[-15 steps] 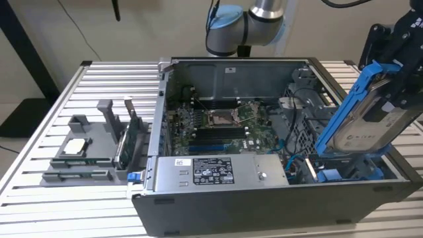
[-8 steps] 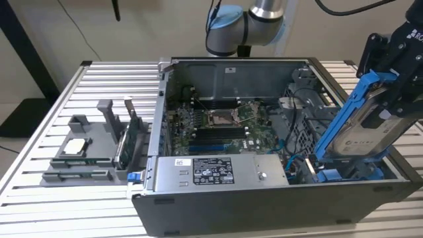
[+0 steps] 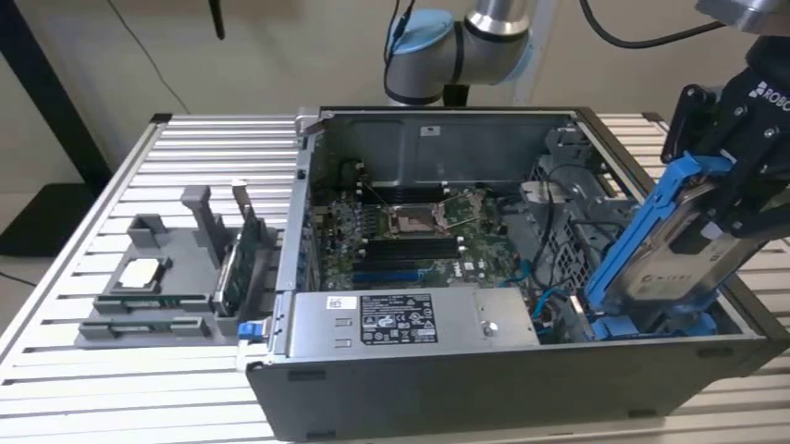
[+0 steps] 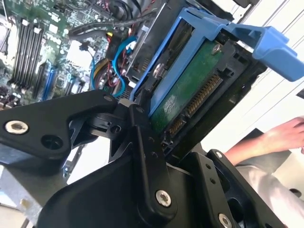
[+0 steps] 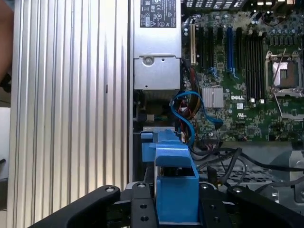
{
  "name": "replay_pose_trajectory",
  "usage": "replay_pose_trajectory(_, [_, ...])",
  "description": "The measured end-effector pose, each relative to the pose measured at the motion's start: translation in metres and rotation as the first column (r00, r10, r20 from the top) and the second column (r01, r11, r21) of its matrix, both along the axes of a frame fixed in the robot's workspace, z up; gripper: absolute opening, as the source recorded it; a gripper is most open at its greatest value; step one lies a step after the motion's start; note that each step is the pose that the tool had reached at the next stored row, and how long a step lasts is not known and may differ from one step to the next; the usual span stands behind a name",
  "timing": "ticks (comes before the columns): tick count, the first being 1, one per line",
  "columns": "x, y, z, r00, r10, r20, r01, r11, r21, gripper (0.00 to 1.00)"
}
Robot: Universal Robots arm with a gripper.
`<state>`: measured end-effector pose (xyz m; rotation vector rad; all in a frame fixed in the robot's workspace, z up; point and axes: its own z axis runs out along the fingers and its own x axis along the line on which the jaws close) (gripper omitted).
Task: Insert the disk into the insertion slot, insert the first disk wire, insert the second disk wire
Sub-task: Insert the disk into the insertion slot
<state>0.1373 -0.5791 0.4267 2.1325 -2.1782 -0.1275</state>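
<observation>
My gripper (image 3: 731, 199) is at the exterior view's right, shut on the disk (image 3: 679, 259). The disk is a silver-grey drive in a bright blue carrier (image 3: 642, 227) and it hangs steeply tilted over the open computer case. Its lower end reaches the insertion slot (image 3: 635, 326), a grey bay with blue fittings in the case's near corner. In the second wrist view the disk's green circuit board (image 4: 190, 95) and connector sit between black fingers (image 4: 142, 156). The first wrist view has the blue carrier (image 5: 173, 166) held upright above the bay. Blue wires (image 5: 190, 111) curl loose beside the slot.
A grey power-supply box (image 3: 395, 319) lies along the case's front, with the motherboard (image 3: 413, 231) behind it. A grey holder (image 3: 161, 277) with loose parts stands on the slatted table (image 3: 74, 370) at the exterior view's left. A person's hand (image 4: 280, 137) rests nearby.
</observation>
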Motion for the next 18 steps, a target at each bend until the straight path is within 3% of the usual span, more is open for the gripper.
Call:
replay_pose_trajectory(9, [0.001,0.0015,-0.0151,1.0000,0.000,0.0004,0.000,1.0000,-0.0006,0.33])
replay_pose_trajectory(18, [0.004,0.0091,-0.0175,1.0000,-0.001,0.0075,0.001,1.0000,-0.0001,0.33])
